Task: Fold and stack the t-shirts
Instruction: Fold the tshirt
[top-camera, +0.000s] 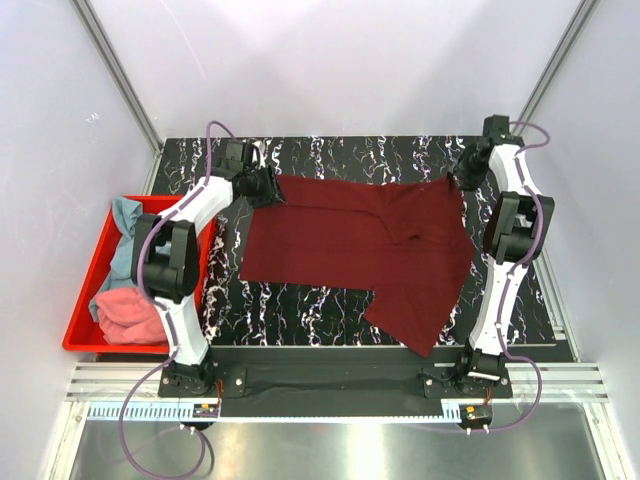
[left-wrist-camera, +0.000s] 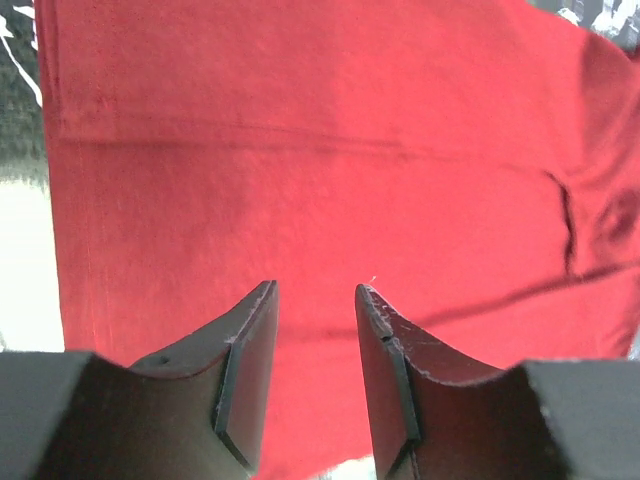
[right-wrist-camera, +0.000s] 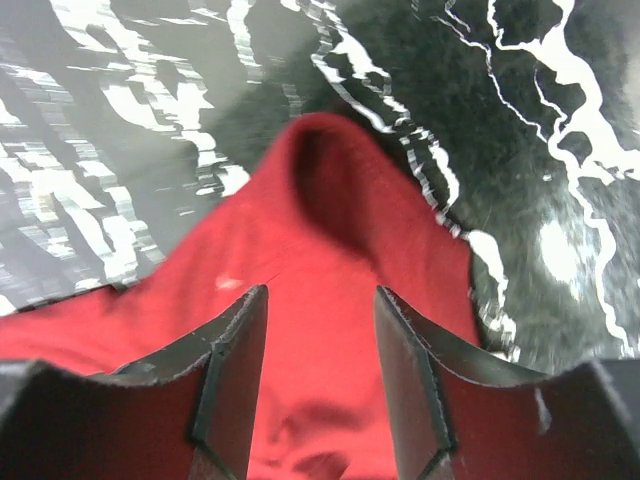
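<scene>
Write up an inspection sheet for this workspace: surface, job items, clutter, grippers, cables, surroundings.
Surface: black marbled table, partly covered by cloth.
Job's things: maroon t-shirt spread out, unfolded; teal t-shirt and pink t-shirt crumpled in the red bin at the table's left.
Clutter: nothing seen.
Grippers: left gripper open over the maroon t-shirt's far left part; right gripper open over its far right corner.
Cables: purple cables run along both arms and loop below the bases.
Surroundings: white walls, aluminium framing.
</scene>
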